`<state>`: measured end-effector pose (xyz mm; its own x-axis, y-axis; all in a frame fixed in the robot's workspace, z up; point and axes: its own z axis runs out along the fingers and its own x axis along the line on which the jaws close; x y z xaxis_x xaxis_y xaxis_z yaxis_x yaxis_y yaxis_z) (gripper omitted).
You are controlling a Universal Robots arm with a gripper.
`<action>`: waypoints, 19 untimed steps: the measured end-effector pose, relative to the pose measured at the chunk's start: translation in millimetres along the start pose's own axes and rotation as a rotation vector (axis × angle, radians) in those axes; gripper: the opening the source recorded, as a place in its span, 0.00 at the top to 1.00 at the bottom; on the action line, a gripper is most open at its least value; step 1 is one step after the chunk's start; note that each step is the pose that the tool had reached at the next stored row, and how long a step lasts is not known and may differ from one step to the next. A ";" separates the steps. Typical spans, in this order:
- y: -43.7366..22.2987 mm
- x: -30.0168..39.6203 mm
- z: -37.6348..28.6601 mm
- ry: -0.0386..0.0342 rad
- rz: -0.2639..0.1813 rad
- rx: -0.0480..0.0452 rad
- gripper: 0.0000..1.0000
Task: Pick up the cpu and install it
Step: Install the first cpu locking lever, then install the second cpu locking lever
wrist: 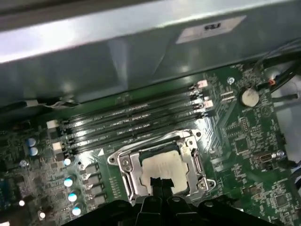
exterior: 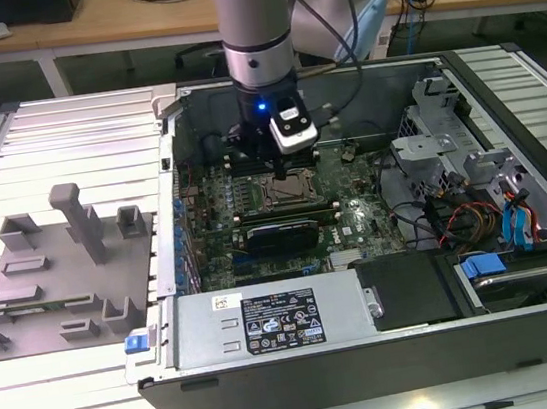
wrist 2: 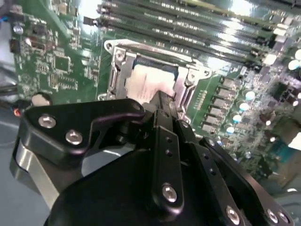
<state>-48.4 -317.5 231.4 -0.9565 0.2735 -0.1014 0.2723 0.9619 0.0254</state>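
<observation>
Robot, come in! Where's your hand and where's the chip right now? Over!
Hand low over the socket, fingertips together at the chip's edge. Chip sits flat inside the socket frame. Nothing in the way.

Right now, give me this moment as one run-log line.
gripper: over socket, fingers together at cpu | cpu: lying in socket frame | motherboard: inside open case

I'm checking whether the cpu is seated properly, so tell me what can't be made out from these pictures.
- In both wrist views, the tool covers the near edge of the cpu, so whether it grips or merely touches the chip is hidden.
- In the exterior view, the arm blocks part of the socket; the cpu there is too small to judge.
- Whether the cpu lies flat in the socket frame cannot be told: glare washes out its top in the second wrist view.
</observation>
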 end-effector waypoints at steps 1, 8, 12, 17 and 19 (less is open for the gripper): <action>1.3 -4.4 0.7 0.0062 0.000 0.0020 0.89; -2.0 -10.9 1.8 0.0254 -0.003 0.0095 0.89; -2.0 -10.9 1.8 0.0256 -0.003 0.0098 0.89; -2.1 -10.9 1.8 0.0255 -0.003 0.0105 0.89; -2.1 -10.9 1.8 0.0255 -0.003 0.0107 0.89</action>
<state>-38.4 -322.4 230.7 -0.9597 0.2706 -0.0761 0.2703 0.9627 0.0144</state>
